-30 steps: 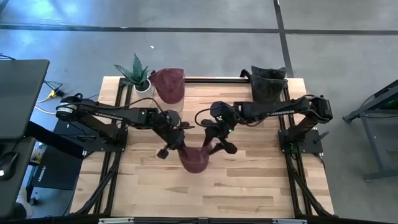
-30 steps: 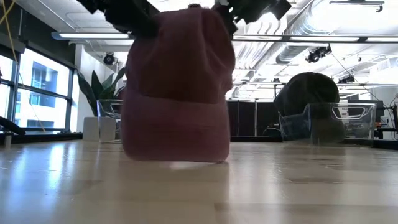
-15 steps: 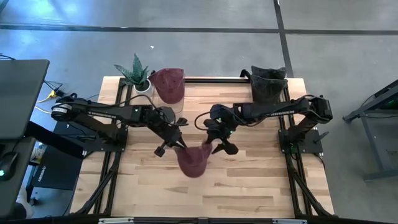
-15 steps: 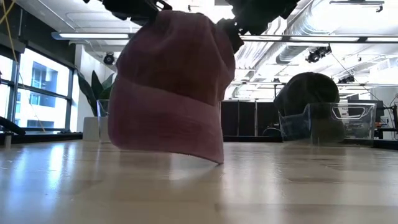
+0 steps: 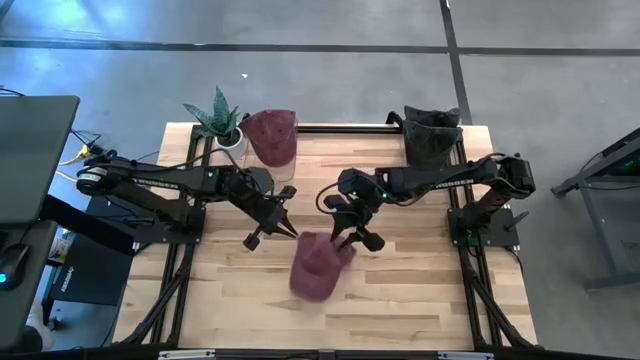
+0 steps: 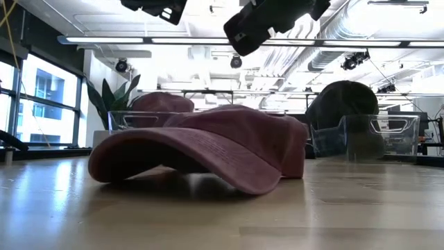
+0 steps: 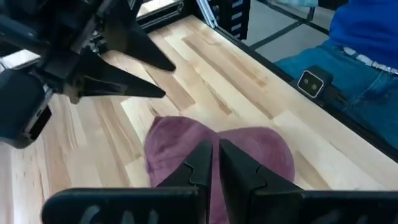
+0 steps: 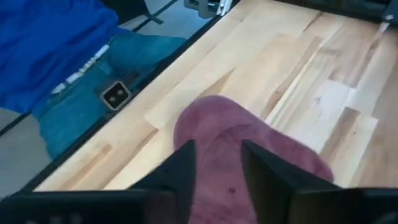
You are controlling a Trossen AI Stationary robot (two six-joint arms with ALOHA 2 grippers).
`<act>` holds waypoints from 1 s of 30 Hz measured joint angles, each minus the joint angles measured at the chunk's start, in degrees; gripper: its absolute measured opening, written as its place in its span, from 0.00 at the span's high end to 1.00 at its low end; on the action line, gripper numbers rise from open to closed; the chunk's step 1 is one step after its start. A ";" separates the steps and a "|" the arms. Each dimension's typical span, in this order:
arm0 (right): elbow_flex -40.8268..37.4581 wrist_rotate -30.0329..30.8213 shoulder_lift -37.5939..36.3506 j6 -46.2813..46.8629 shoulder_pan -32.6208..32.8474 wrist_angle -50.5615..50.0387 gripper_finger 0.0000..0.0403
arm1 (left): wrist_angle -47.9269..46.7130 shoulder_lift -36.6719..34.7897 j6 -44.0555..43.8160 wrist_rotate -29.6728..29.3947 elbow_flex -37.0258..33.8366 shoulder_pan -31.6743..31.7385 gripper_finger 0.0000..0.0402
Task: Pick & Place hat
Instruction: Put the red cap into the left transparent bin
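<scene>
A maroon, washed-cotton baseball cap (image 5: 318,265) lies flat on the light wooden table (image 5: 420,300), near the middle toward the front edge. It rests crown up, its curved brim (image 6: 159,149) pointing to the front, and nothing holds it.

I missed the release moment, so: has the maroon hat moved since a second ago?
Yes. The maroon hat has dropped from between both grippers onto the table, now lying flat below the bins' level in the low view.
</scene>
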 joint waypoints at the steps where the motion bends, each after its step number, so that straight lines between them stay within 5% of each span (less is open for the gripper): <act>1: 0.00 0.81 0.00 -0.29 0.17 0.43 0.71 | -0.03 -0.01 -0.01 -0.06 0.02 0.00 0.95; 7: 0.00 1.48 0.04 1.07 0.31 4.41 0.97 | -1.92 0.08 -0.66 0.28 -0.02 0.00 0.95; 16: 0.57 0.39 0.04 4.84 -0.16 6.64 0.99 | -4.63 -3.39 -0.56 0.27 -0.02 0.00 0.95; 20: 0.57 6.82 -1.60 8.81 -1.53 -1.66 0.97 | -3.90 -3.50 -0.49 -0.05 -0.02 0.00 0.95; 25: -1.88 23.65 -7.41 16.57 -0.65 -14.96 0.91 | 1.29 1.44 -4.78 -0.72 -0.06 1.49 0.89; 30: -15.59 31.80 -15.39 27.77 3.34 -9.77 0.93 | 8.82 10.57 -11.78 2.97 -0.03 4.79 0.70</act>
